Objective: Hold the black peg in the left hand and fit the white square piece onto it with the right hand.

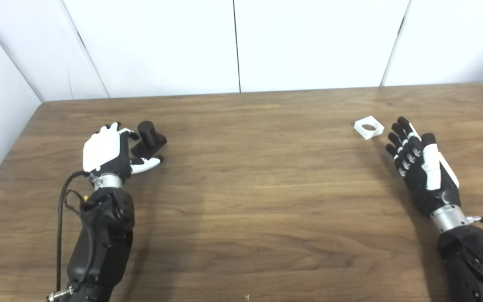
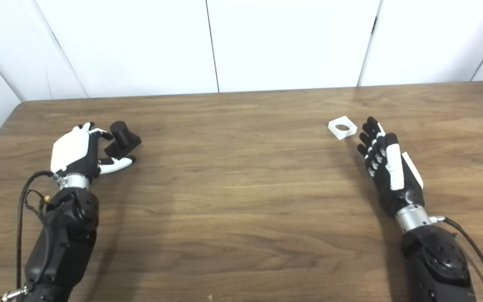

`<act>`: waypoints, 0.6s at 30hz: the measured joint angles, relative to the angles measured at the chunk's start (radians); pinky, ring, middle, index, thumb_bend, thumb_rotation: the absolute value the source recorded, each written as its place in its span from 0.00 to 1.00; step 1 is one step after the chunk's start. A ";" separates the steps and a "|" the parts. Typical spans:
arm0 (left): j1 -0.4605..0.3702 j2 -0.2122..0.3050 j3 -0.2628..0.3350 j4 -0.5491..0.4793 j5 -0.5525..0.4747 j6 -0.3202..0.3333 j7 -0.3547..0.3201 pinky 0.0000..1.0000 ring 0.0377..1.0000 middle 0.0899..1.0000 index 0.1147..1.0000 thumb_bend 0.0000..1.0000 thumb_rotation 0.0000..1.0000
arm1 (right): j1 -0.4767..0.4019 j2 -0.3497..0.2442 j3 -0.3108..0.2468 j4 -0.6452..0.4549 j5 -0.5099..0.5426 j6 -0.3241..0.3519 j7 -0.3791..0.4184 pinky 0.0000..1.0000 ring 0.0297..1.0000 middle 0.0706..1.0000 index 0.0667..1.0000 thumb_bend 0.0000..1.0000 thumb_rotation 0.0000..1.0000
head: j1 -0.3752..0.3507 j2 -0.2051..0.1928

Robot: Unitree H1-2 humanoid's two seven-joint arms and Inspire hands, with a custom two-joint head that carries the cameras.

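Observation:
The black peg (image 1: 149,139), a short cylinder on a square base, stands on the wooden table (image 1: 245,188) at the left. My left hand (image 1: 109,152) is right beside it, fingers curved toward its base and thumb stretched below it, open, not closed on it. At the right lies the white square piece (image 1: 368,127) with a round hole, flat on the table. My right hand (image 1: 419,167) hovers just near of it and to its right, fingers spread and open, apart from the piece.
White wall panels (image 1: 233,42) stand behind the table's far edge. The table's left edge runs close to the left arm (image 1: 99,243). A black cable (image 1: 61,201) loops beside the left forearm.

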 measured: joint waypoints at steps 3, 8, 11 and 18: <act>-0.011 0.000 0.000 0.009 0.002 0.000 -0.001 1.00 1.00 0.97 0.67 0.77 0.45 | 0.000 0.000 0.000 0.000 -0.001 0.000 0.000 1.00 1.00 1.00 1.00 0.60 1.00 | 0.000 0.000; -0.027 0.000 -0.007 0.022 0.006 0.001 -0.002 1.00 1.00 0.98 0.67 0.79 0.48 | 0.002 0.000 0.000 -0.002 -0.004 0.000 -0.002 1.00 1.00 1.00 1.00 0.60 1.00 | -0.003 0.000; -0.034 0.000 -0.011 0.051 0.010 0.001 -0.002 1.00 1.00 0.97 0.67 0.79 0.46 | 0.003 0.000 0.000 -0.003 -0.004 0.000 -0.002 1.00 1.00 1.00 1.00 0.61 1.00 | -0.006 0.000; -0.039 0.000 -0.025 0.082 0.013 0.001 0.008 1.00 1.00 0.96 0.69 0.79 0.43 | 0.005 -0.001 -0.001 -0.004 -0.004 -0.001 -0.002 1.00 1.00 1.00 1.00 0.62 1.00 | -0.006 -0.002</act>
